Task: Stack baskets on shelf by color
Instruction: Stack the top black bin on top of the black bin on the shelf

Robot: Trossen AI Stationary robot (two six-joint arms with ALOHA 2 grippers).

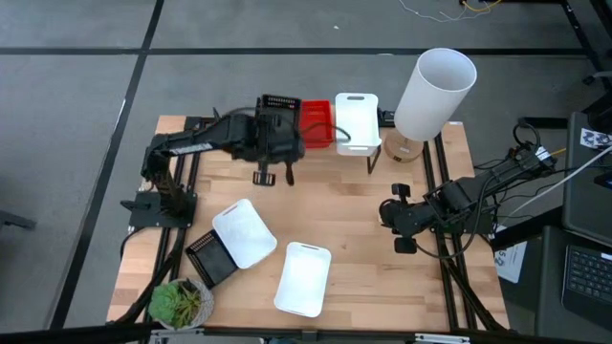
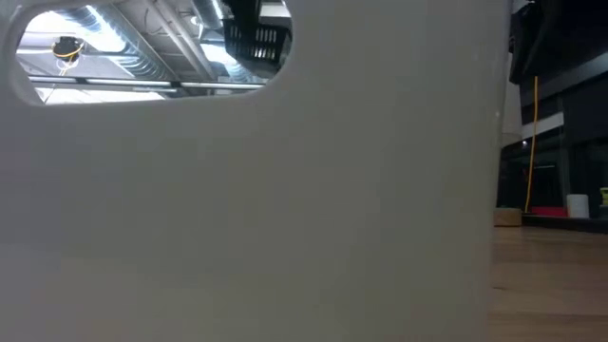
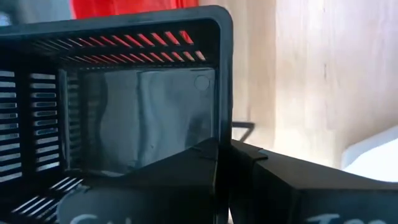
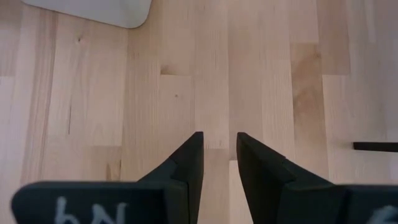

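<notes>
My left gripper (image 1: 277, 129) is shut on a black basket (image 1: 280, 107) at the far side of the table, right beside the red basket (image 1: 317, 124). The red basket and a white basket (image 1: 357, 119) sit side by side on the shelf, whose thin black leg (image 1: 371, 161) shows below them. The low view catches the black basket (image 2: 256, 38) high up. My right gripper (image 4: 219, 155) waits well above bare wood at the table's right side, fingers a narrow gap apart. Two white baskets (image 1: 244, 232) (image 1: 304, 277) and a black one (image 1: 210, 258) lie on the near tabletop. My left gripper pinches one side wall of the black basket (image 3: 222, 118) close to a corner, one finger (image 3: 161, 180) inside the basket and the other (image 3: 280, 180) outside. The basket is lifted clear of the table and tipped, a slotted side wall facing the red basket.
A tall white cylinder (image 1: 435, 91) stands at the table's far right corner, next to the shelf. A potted plant (image 1: 180, 304) sits at the near left corner. A white basket wall (image 2: 285, 190) stands right before the low camera and blocks most of its view.
</notes>
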